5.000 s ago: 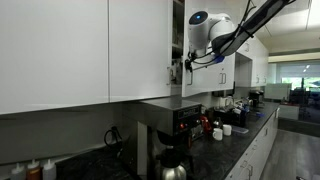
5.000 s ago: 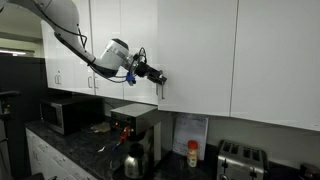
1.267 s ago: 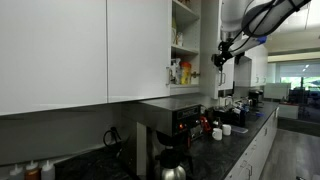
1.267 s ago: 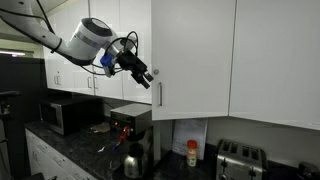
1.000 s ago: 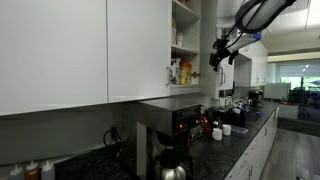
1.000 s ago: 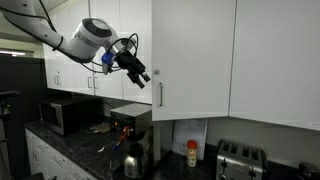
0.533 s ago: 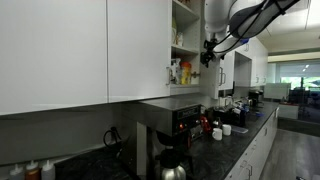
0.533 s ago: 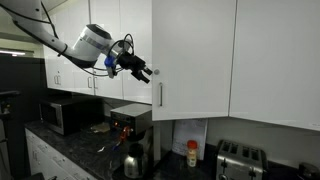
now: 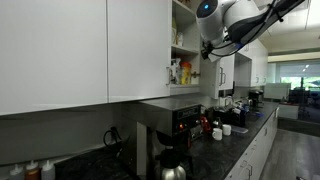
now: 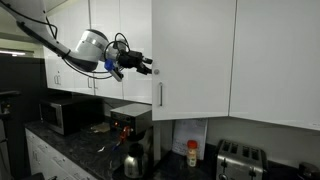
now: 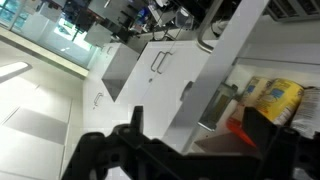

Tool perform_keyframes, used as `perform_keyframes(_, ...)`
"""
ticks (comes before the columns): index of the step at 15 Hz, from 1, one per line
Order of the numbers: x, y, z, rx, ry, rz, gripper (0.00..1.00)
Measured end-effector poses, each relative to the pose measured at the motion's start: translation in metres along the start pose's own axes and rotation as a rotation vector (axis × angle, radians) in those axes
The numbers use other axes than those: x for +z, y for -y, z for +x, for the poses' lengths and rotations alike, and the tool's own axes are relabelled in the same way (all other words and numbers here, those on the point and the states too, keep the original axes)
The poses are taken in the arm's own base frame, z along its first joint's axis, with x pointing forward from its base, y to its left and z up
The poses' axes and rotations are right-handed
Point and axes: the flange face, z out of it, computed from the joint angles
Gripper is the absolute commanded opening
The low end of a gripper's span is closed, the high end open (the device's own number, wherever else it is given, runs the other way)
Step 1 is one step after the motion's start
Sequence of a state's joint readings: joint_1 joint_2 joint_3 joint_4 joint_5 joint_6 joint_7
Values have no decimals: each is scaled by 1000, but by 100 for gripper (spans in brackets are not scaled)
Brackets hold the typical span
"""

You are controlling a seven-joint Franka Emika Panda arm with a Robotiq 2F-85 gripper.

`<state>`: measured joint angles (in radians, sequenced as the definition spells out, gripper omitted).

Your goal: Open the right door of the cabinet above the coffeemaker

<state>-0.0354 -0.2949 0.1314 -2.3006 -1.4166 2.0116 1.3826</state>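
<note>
The cabinet (image 9: 186,30) took up the upper middle of an exterior view, its shelves and bottles (image 9: 178,72) exposed. The right door (image 10: 195,60) stood swung open, its handle (image 10: 160,95) near frame centre. The coffeemaker (image 10: 131,128) sat below, left of centre. The gripper (image 10: 149,67) hovered just beside the door's left edge, above the handle. In the wrist view its jaws were spread wide and held nothing.

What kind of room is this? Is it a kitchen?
Yes, probably a shared office kitchen. A coffeemaker, a microwave and a toaster sit in a row below white wall cabinets.
</note>
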Motion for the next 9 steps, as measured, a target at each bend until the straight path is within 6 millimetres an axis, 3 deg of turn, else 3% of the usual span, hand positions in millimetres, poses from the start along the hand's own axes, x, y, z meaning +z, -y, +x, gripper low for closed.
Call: perform_keyframes(9, 24, -15, -7, 17, 37, -229, 100)
